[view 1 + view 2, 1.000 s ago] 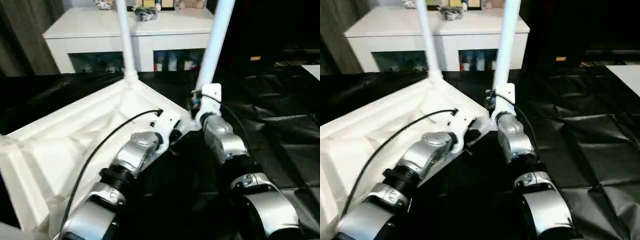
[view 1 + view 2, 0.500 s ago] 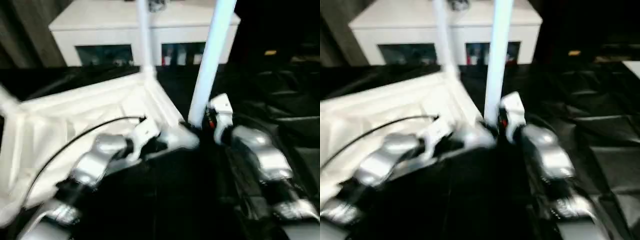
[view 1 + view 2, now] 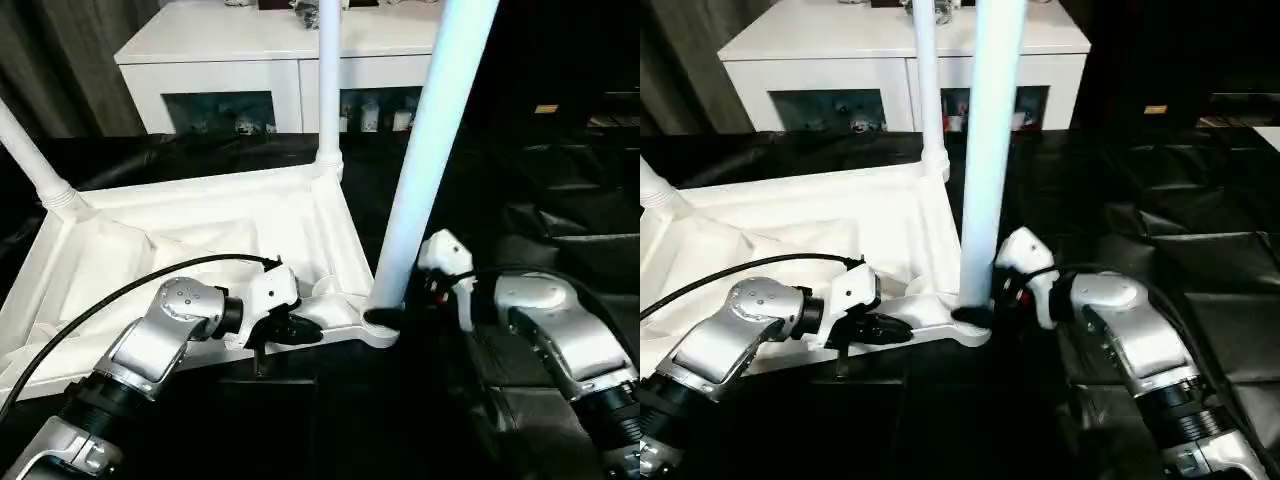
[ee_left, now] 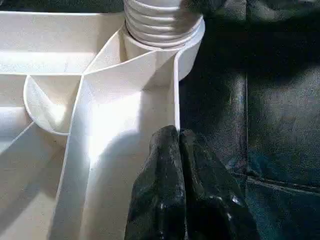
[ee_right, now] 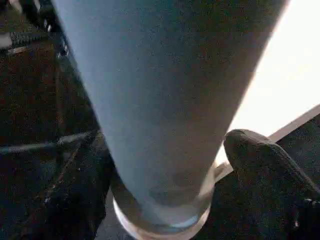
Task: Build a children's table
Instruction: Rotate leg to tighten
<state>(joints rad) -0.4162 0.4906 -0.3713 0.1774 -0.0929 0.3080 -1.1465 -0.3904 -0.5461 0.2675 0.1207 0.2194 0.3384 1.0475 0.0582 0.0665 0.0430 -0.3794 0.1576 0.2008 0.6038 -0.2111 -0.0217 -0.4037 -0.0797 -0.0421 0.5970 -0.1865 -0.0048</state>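
One tabletop [image 3: 190,240] lies underside up with three legs [image 3: 432,150] standing in corner sockets. The right gripper [image 5: 165,175] holds the nearest leg's base between its fingers [image 5: 270,175]. The left gripper [image 4: 181,150], fingers pressed together, pinches the tabletop's rim beside that socket.
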